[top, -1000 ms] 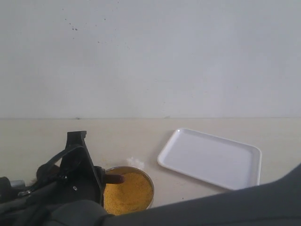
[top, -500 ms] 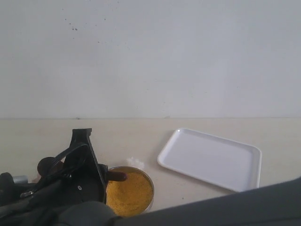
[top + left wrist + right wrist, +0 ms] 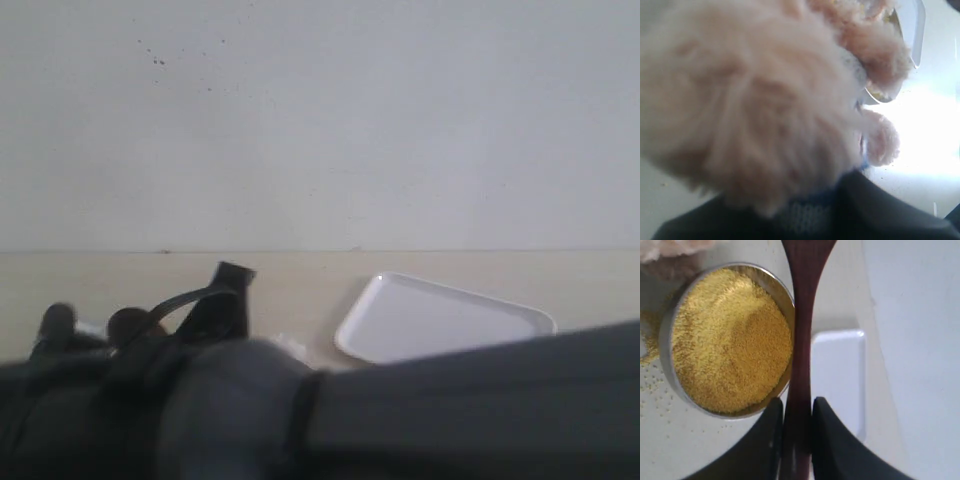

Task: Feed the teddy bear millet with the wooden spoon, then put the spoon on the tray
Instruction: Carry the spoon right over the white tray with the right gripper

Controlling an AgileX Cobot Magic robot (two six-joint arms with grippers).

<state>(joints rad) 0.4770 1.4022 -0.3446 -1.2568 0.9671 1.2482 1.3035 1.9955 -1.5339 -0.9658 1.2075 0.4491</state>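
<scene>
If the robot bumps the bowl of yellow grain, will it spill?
Probably a little: the millet is heaped nearly to the rim of the metal bowl, and loose grains lie beside it. The smooth bowl would likely slide rather than tip.

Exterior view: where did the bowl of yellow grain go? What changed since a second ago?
The grey right robot arm swung up across the camera. It now hides the round shiny metal bowl of yellow millet there, plus the near edge of the flat white rectangular tray. The right arm's black part moved up and rightward. The tray stayed put. The right claw grips the dark reddish-brown wooden spoon.
</scene>
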